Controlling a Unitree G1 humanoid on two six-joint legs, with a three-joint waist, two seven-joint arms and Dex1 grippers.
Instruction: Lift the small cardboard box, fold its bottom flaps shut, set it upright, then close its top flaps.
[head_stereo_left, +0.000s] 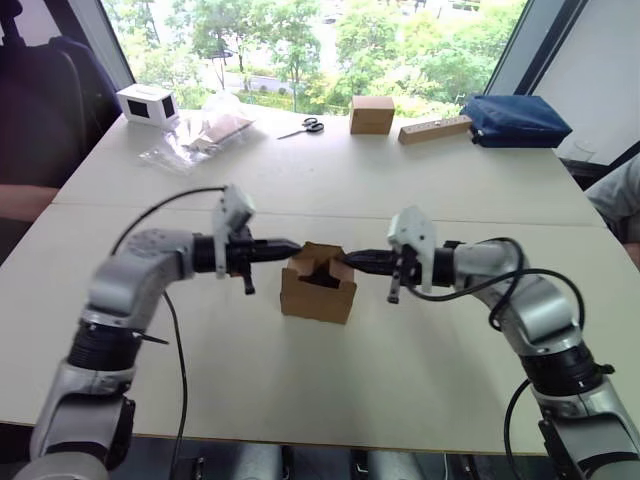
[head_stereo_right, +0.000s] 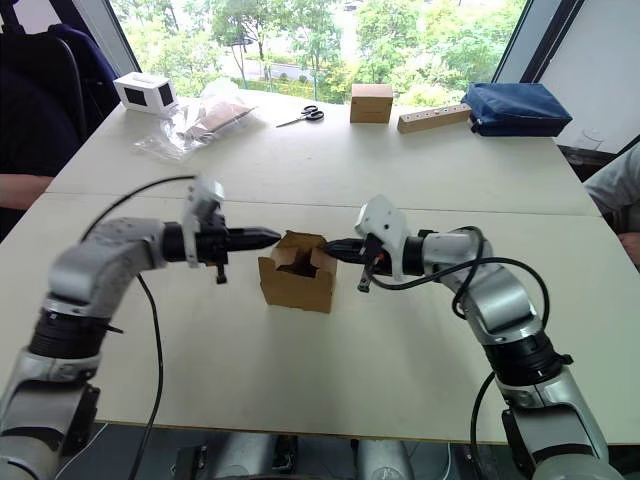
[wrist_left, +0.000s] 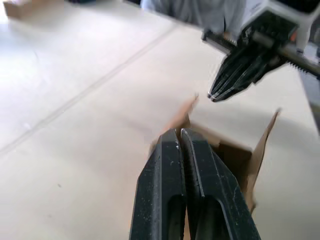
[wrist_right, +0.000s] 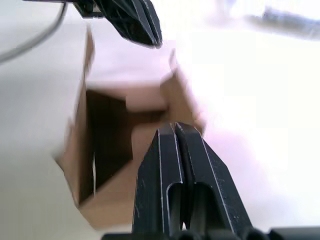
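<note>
The small cardboard box (head_stereo_left: 318, 285) stands upright on the table's middle, its top flaps (head_stereo_left: 322, 260) partly folded inward over a dark opening. My left gripper (head_stereo_left: 293, 244) is shut, its tip at the box's left top edge. My right gripper (head_stereo_left: 348, 258) is shut too, its tip at the right top edge. The two point at each other across the box. In the left wrist view my shut fingers (wrist_left: 181, 150) hover over a flap (wrist_left: 180, 117). The right wrist view has my shut fingers (wrist_right: 172, 145) just above a flap (wrist_right: 177, 95). The bottom flaps are hidden under the box.
At the table's far side lie a white box with a dark panel (head_stereo_left: 148, 103), clear plastic bags (head_stereo_left: 200, 135), scissors (head_stereo_left: 303, 127), a small brown cube (head_stereo_left: 371, 114), a wooden block (head_stereo_left: 434, 129) and a blue bag (head_stereo_left: 515, 120). A person's sleeve (head_stereo_left: 620, 195) is at the right edge.
</note>
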